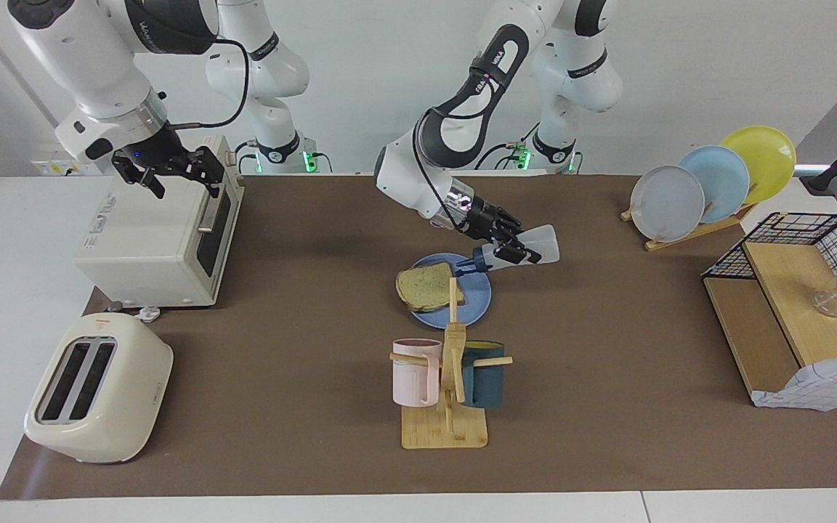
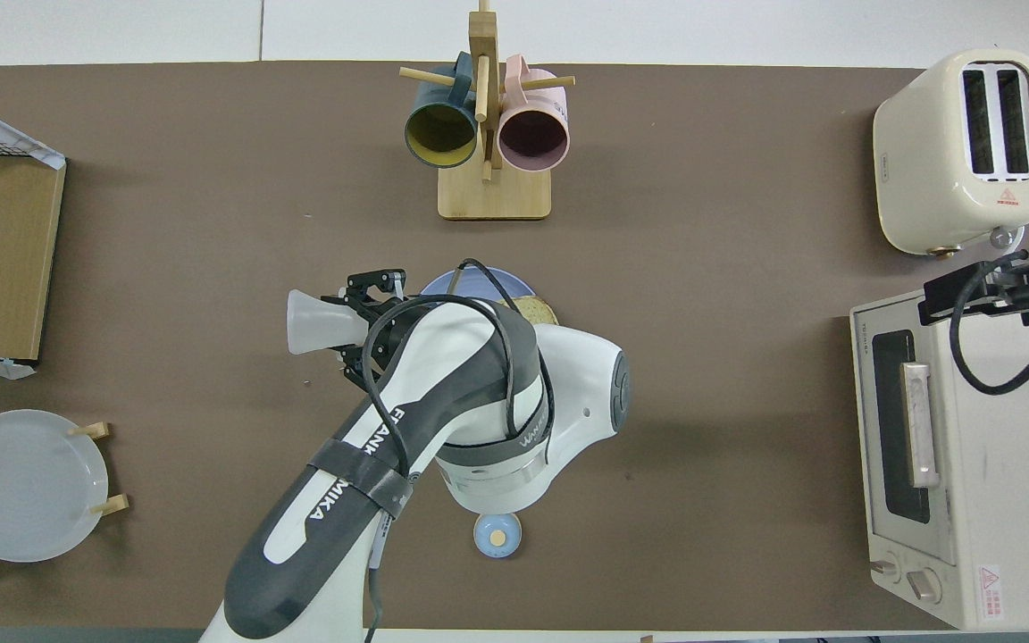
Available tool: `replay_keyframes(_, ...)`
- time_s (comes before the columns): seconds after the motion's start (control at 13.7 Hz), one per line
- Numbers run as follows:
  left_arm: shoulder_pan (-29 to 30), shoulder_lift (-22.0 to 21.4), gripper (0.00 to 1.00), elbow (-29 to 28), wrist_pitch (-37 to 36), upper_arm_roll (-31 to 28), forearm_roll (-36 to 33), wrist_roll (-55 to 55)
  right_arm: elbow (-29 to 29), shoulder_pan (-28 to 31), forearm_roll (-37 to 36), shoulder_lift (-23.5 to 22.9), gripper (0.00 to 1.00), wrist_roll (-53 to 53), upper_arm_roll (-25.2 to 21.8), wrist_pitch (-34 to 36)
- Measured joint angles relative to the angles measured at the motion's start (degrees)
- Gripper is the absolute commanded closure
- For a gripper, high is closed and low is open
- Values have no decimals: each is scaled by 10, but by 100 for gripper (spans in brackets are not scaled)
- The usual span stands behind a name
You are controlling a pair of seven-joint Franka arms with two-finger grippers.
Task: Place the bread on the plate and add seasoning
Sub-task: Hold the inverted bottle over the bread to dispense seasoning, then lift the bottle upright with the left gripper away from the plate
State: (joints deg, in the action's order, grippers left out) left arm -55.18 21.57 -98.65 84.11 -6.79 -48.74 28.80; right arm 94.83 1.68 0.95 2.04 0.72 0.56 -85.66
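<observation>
The bread point(image 1: 426, 285) lies on the blue plate point(image 1: 474, 301) in the middle of the table, overhanging the rim toward the right arm's end. My left gripper point(image 1: 511, 251) is shut on the seasoning bottle point(image 1: 543, 245) and holds it tipped almost flat, its navy cap point(image 1: 479, 258) over the plate's edge next to the bread. In the overhead view the left arm covers most of the plate point(image 2: 479, 280) and bread point(image 2: 539, 310); the bottle point(image 2: 318, 323) sticks out from the gripper point(image 2: 370, 320). My right gripper point(image 1: 182, 180) waits open above the toaster oven.
A mug rack point(image 1: 452, 378) with a pink and a dark teal mug stands farther from the robots than the plate. The toaster oven point(image 1: 157, 240) and toaster point(image 1: 99, 388) are at the right arm's end. A plate rack point(image 1: 709, 185) and shelf point(image 1: 796, 312) are at the left arm's end. A small bell point(image 2: 497, 536) sits near the robots.
</observation>
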Motion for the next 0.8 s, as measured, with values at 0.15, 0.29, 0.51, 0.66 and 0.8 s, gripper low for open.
replay_keyframes(0.15,0,0,100,0,3,0,21,-52,0,0,0,0,0,0,0,0)
replay_keyframes(0.29,4,-1,100,1,20,-3,43,-85,0,0,0,0,0,0,0,0)
replay_keyframes(0.51,36,-25,100,7,52,-7,75,-98,0,0,0,0,0,0,0,0)
replay_keyframes(0.66,69,-56,100,9,71,-9,99,-98,0,0,0,0,0,0,0,0)
replay_keyframes(0.8,103,-85,100,9,88,-10,136,-98,0,0,0,0,0,0,0,0)
